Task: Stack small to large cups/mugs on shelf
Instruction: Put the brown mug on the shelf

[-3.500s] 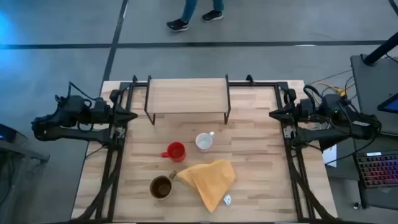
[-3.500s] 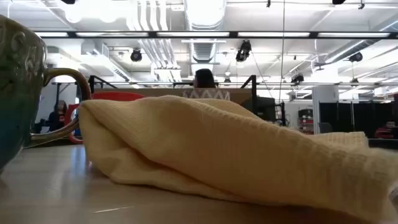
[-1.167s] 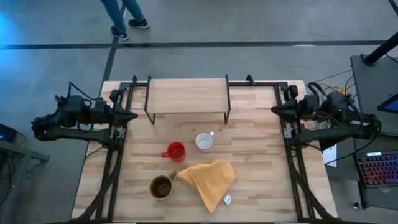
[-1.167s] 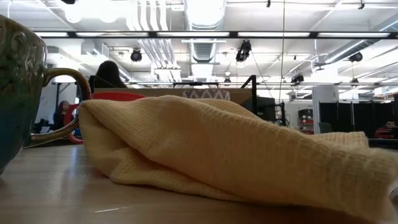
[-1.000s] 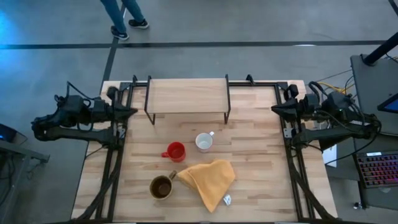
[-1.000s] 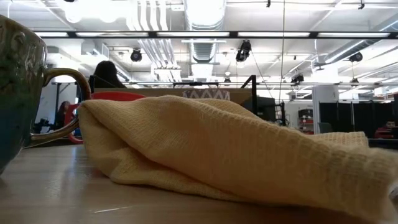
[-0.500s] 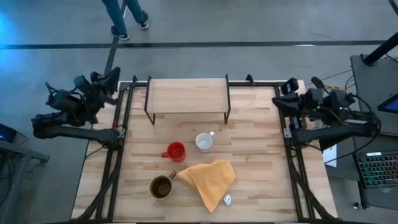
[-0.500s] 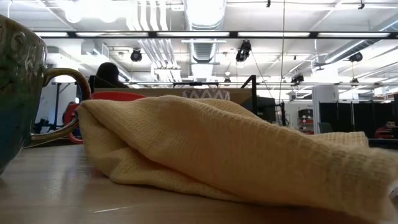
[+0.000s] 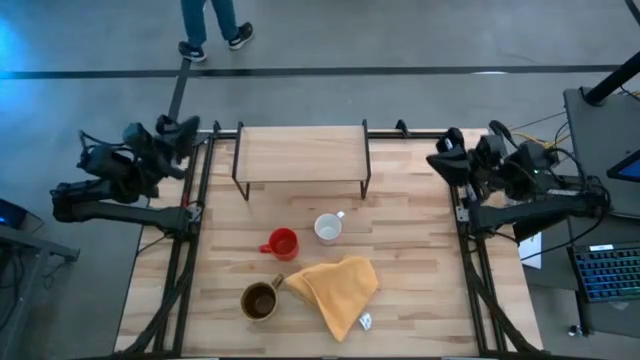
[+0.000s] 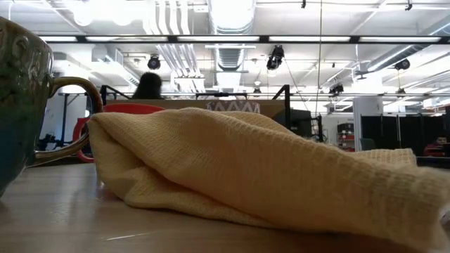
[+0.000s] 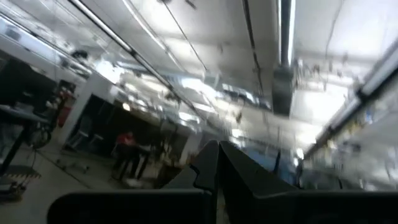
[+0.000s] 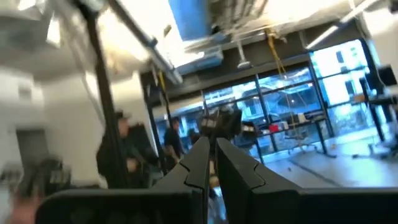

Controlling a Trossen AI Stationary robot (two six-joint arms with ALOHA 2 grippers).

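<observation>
**Both arms raised at table's far corners, mugs untouched on tabletop**

L gripper (image 9: 185,128) is seen at the far-left corner of the table (image 9: 420,270), off the board's edge, just beside the shelf's left end. In the left wrist view its fingers (image 11: 208,165) are pressed together w/ nothing between them, pointed up at the ceiling. R gripper (image 9: 445,150) is seen at the far-right corner, near the shelf's right end; in the right wrist view its fingers (image 12: 200,163) are likewise closed tip to tip, empty, aimed into the room.

Shelf (image 9: 300,152) is placed at the far edge, centre, w/ nothing on its top board. Red mug (image 9: 283,243) and white mug (image 9: 327,228) are set near each other mid-table, in front of the shelf, not touching. Olive-brown mug (image 9: 260,301) is set nearer the front edge, upright, handle toward the yellow-orange cloth (image 9: 336,290), which is bunched just beside it. In the low view the mug's handle and the cloth fill the foreground.

A person's legs (image 9: 213,25) are seen on the floor beyond the table
</observation>
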